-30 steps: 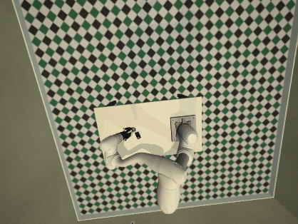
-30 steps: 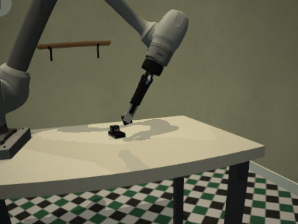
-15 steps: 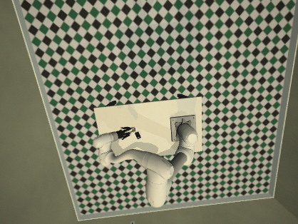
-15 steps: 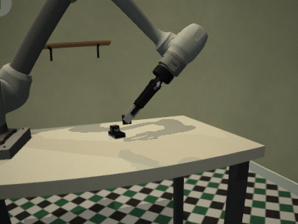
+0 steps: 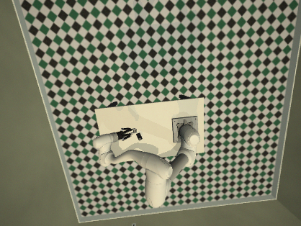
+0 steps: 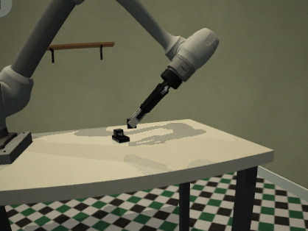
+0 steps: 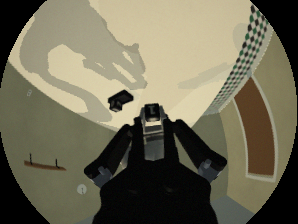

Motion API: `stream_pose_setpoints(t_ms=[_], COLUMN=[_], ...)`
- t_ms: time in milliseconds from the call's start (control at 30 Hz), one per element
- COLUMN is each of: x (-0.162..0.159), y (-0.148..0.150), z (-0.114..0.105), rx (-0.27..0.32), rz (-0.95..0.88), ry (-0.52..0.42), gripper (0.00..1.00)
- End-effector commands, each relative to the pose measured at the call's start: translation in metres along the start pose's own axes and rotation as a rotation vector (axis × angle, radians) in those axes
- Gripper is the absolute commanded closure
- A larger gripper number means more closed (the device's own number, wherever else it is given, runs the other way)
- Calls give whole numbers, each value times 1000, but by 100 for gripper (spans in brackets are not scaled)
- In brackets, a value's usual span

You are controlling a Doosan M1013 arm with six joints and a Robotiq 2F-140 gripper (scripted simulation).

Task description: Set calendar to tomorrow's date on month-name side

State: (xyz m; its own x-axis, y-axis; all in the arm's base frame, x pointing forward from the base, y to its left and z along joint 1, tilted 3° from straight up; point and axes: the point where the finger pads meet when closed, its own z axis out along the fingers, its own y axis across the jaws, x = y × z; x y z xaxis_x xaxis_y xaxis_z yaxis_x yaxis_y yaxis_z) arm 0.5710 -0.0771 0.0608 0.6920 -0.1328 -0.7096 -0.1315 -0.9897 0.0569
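Observation:
The small dark calendar tray [image 6: 121, 138] lies flat on the cream table with one dark cube standing in it. It also shows in the overhead view [image 5: 139, 136] and in the wrist view [image 7: 120, 99]. My gripper [image 6: 132, 123] hangs tilted just above the table, right of and behind the tray, apart from it. It is shut on the other dark cube [image 7: 152, 119], which sits between the fingertips, off the table. In the overhead view the gripper [image 5: 127, 134] is left of the tray. The digits and the month's name are too small to read.
The arm's grey base plate [image 6: 11, 146] is bolted at the table's left end. A wooden shelf [image 6: 82, 45] hangs on the back wall. The table's front edge and right end drop to a checkered floor [image 6: 206, 210].

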Motion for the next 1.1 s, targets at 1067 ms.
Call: stream_pose_setpoints(t_ms=[1067], x=[19], y=[0], z=[19], rx=[0], rz=[0], ry=[0], gripper=[83])
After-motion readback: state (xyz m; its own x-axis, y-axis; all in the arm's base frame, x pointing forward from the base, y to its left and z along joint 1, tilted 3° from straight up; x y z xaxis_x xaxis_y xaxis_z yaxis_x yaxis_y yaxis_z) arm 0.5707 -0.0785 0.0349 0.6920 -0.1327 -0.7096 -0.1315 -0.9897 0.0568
